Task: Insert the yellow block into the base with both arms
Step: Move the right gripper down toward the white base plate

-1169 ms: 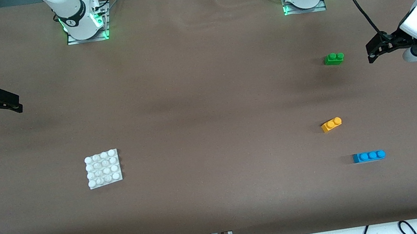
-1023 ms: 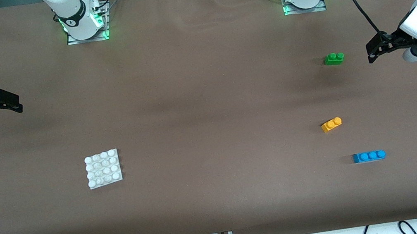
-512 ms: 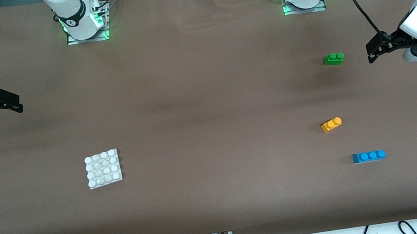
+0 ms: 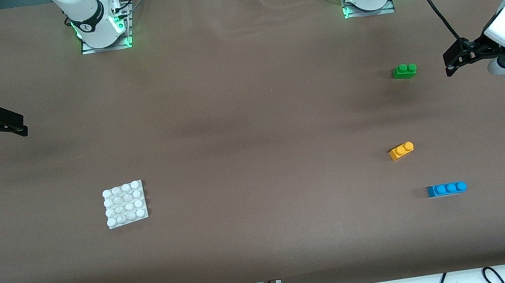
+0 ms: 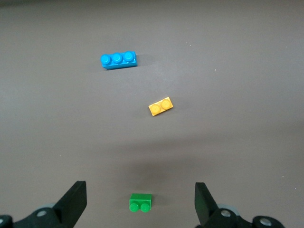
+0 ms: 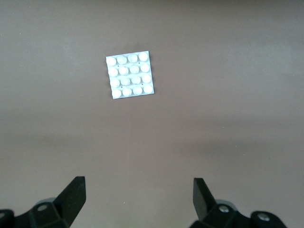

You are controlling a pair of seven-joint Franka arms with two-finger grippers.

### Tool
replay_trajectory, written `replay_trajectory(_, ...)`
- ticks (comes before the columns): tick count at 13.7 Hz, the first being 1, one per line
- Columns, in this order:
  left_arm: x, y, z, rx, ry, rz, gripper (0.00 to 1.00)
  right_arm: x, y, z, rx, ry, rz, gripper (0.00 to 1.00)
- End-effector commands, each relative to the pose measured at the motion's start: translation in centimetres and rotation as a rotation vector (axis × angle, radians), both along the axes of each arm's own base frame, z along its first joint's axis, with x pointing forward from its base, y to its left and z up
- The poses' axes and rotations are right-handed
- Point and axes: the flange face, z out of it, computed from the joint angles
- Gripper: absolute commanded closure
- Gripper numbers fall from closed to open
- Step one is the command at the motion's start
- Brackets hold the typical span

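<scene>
The yellow block [image 4: 401,151] lies on the brown table toward the left arm's end, and shows in the left wrist view [image 5: 160,106]. The white base [image 4: 125,203] lies toward the right arm's end, and shows in the right wrist view [image 6: 129,74]. My left gripper [image 4: 452,60] is open and empty, held high at the left arm's end of the table, beside the green brick; in its wrist view the left gripper [image 5: 140,200] frames that brick. My right gripper [image 4: 15,124] is open and empty, held high at the right arm's end; the right gripper [image 6: 139,197] shows only bare table between its fingers.
A green two-stud brick [image 4: 404,71] lies farther from the front camera than the yellow block. A blue three-stud brick [image 4: 446,188] lies nearer to the front camera. Both show in the left wrist view: the green brick [image 5: 140,203], the blue brick [image 5: 118,60]. Cables hang past the table's near edge.
</scene>
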Motion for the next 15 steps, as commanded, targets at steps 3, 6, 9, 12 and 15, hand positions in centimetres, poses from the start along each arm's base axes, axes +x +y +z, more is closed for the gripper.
replay_trajectory(3, 0.38, -0.17, 0.51, 0.004, 0.001, -0.004, 0.0, -0.08, 0.09, 0.42, 0.01, -0.009, 0.001, 0.0)
replay_trajectory(6, 0.38, -0.17, 0.51, 0.004, 0.001, -0.004, 0.0, -0.1, 0.1, 0.41, 0.006, -0.007, 0.042, 0.0)
replay_trajectory(9, 0.38, -0.26, 0.51, 0.004, 0.001, -0.007, 0.0, -0.06, -0.24, 0.42, 0.007, -0.008, 0.067, 0.0)
replay_trajectory(12, 0.38, -0.17, 0.51, 0.004, 0.001, -0.006, 0.0, -0.17, -0.21, 0.53, 0.01, -0.005, 0.068, 0.0)
replay_trajectory(15, 0.39, -0.08, 0.51, 0.004, 0.001, -0.004, 0.0, -0.19, -0.18, 0.52, 0.005, -0.004, 0.073, 0.0)
